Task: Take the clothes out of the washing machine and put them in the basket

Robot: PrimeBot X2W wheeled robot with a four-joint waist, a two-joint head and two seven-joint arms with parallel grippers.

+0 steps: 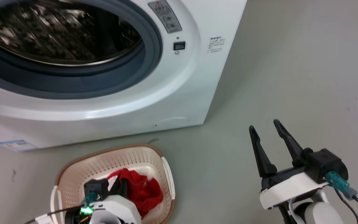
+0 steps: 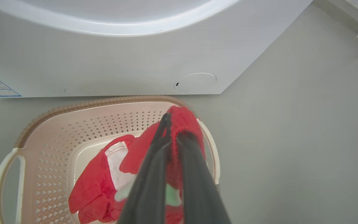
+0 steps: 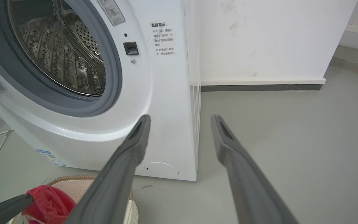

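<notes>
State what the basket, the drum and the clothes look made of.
The basket: likely moulded plastic, matte cream, punched with regular holes, brown woven-look rim. The drum: shiny metal, probably steel, perforated and reflective. The clothes: soft red fabric, creased and draping; one white patch.

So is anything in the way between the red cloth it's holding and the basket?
Nothing visible. The left gripper holds the red cloth right over the open basket, which has other red clothes inside.
</notes>
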